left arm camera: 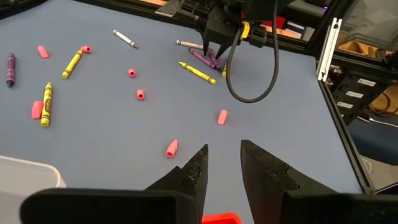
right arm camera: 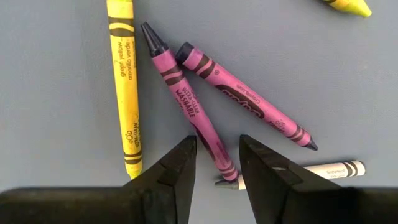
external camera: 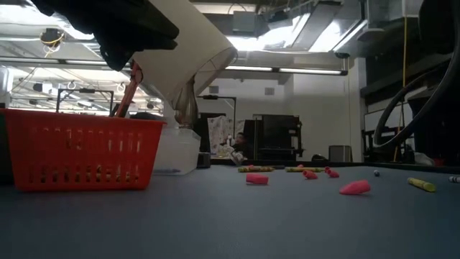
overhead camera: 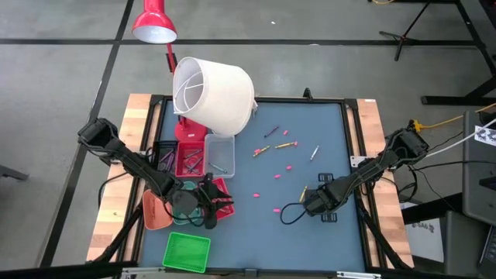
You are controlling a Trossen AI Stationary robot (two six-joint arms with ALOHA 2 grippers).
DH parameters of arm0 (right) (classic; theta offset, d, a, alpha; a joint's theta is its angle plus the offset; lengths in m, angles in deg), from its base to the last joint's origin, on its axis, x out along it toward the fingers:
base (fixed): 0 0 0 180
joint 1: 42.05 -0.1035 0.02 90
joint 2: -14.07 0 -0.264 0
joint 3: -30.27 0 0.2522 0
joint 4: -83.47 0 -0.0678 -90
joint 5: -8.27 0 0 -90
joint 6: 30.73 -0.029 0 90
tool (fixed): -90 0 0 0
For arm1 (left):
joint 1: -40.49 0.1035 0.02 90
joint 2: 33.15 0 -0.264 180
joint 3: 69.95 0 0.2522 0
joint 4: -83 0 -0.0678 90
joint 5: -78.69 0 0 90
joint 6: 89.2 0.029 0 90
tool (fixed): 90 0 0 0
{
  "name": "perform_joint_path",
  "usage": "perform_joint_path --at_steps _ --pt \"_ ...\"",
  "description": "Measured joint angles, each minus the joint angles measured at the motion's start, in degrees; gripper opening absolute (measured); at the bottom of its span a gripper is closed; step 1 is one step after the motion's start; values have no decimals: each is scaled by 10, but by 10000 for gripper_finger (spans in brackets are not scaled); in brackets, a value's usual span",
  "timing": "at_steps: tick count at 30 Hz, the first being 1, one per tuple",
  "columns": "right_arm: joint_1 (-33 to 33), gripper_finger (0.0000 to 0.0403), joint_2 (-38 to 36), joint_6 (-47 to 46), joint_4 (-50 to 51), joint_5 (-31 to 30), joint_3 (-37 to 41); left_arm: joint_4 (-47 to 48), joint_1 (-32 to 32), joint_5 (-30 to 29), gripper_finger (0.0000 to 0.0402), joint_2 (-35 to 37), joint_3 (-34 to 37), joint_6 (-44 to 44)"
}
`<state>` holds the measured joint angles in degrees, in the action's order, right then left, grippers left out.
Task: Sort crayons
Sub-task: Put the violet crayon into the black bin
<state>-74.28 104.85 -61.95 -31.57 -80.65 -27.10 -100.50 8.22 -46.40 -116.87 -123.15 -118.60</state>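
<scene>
Crayons lie scattered on the blue mat (overhead camera: 325, 124). In the right wrist view two purple crayons (right arm camera: 186, 99) (right arm camera: 249, 99), a yellow crayon (right arm camera: 124, 81) and a white one (right arm camera: 329, 169) lie flat under my right gripper (right arm camera: 216, 149). It is open and points down, its fingers either side of the lower end of the left purple crayon. My left gripper (left arm camera: 222, 158) is open with nothing between its fingers, over the red basket (overhead camera: 221, 194) at the near left. More yellow crayons (left arm camera: 71, 62) (left arm camera: 46, 104) lie farther off.
Small pink stubs (overhead camera: 288, 166) dot the mat. Trays stand at the left: red (overhead camera: 188, 159), clear (overhead camera: 220, 155), orange (overhead camera: 155, 211), and a green basket (overhead camera: 187, 252). A white lampshade (overhead camera: 213, 93) lies tipped at the far left. A black cable (left arm camera: 249, 74) loops below the right gripper.
</scene>
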Motion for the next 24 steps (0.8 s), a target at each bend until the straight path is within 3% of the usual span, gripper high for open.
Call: perform_joint_path --at_steps 9,19,24 --pt "0 118 1 0 0 5 -5 0 0 0 80 0 0 0" --pt "0 19 3 0 3 10 -23 0 0 0 80 0 0 0" --pt "0 11 2 0 4 16 -24 0 0 0 80 0 0 1"
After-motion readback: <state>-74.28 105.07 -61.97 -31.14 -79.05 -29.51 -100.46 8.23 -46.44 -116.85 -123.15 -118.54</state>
